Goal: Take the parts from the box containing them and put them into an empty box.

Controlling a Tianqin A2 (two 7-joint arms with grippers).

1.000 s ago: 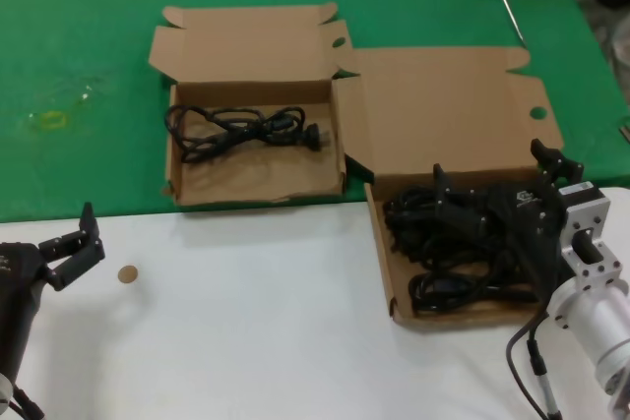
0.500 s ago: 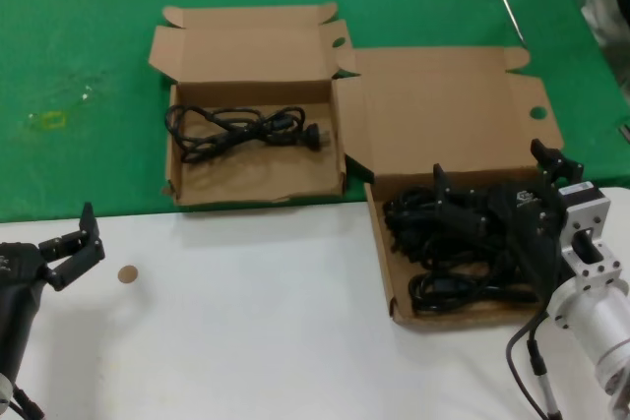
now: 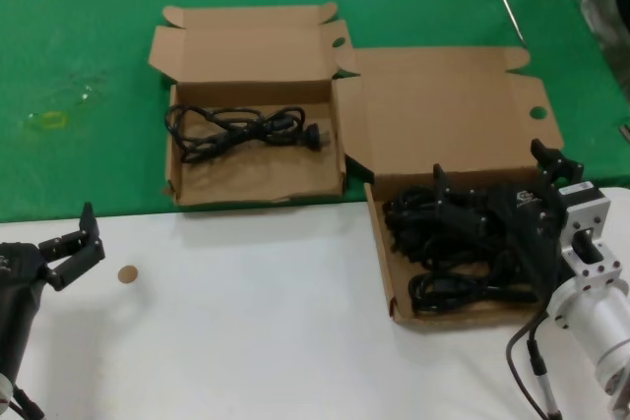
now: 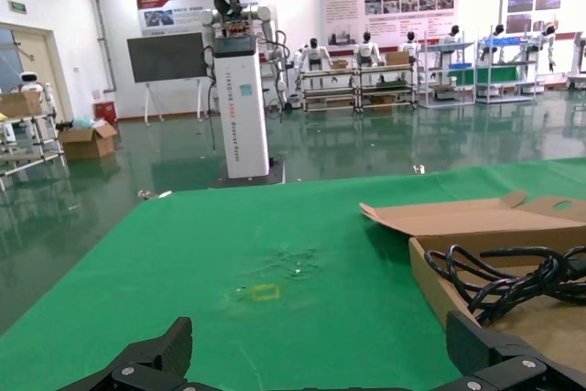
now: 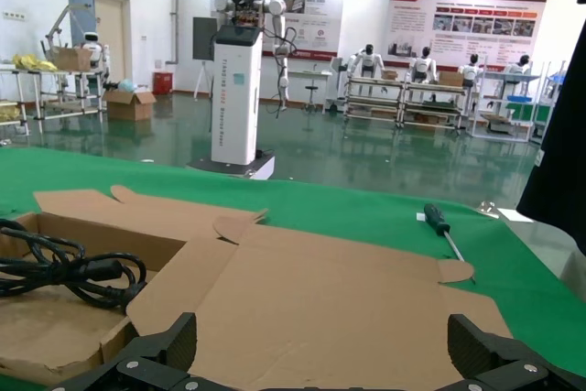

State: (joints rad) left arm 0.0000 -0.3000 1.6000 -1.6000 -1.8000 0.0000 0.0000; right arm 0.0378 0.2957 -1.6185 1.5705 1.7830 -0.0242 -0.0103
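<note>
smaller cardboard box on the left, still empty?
Not empty. The smaller brown cardboard mailer box lies open, lid folded back, with one black coiled power cord on its floor.

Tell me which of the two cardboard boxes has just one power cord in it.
The smaller box, on the green mat toward the robot's left, holds a single coiled cord. The wider box by the right pincer is heaped with a pile of cords.

Head view looks steeply down on the worktop; both wrist views skim low across it (sharing the smaller box).
</note>
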